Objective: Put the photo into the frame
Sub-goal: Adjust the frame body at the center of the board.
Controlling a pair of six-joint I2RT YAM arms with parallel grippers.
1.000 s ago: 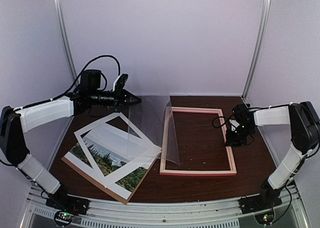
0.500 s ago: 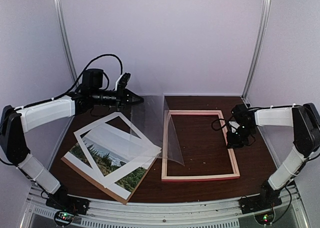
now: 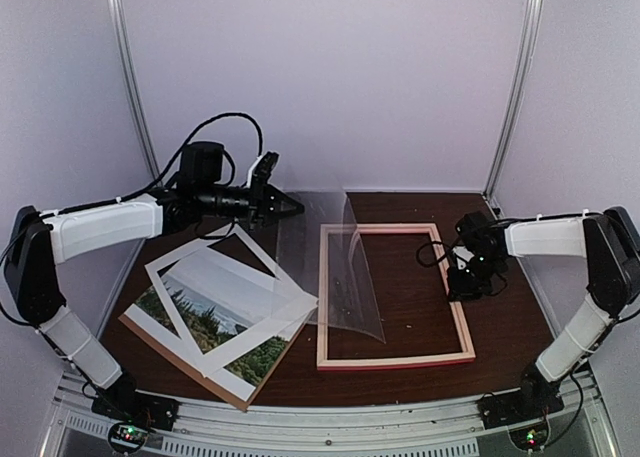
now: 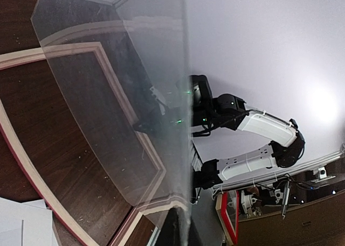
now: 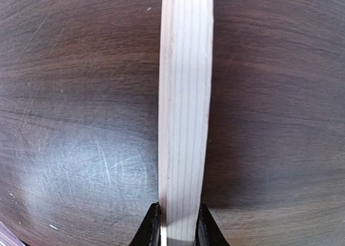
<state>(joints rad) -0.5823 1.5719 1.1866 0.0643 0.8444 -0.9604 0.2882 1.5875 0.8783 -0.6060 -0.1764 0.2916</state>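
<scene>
Top external view: the left fingers [image 3: 290, 206], pinched fully together, hold a clear sheet [image 3: 345, 277] by its upper left corner (it sags in a curve over the left half of the frame [image 3: 395, 358]). The frame lies flat on the table [image 3: 510, 327], centre right, and the right fingers [image 3: 464, 283] are clamped across its right rail. The photo [image 3: 205, 322] lies at lower left, outside the frame, partly under a white mat [image 3: 215, 252], on a brown backing board [image 3: 180, 364].
</scene>
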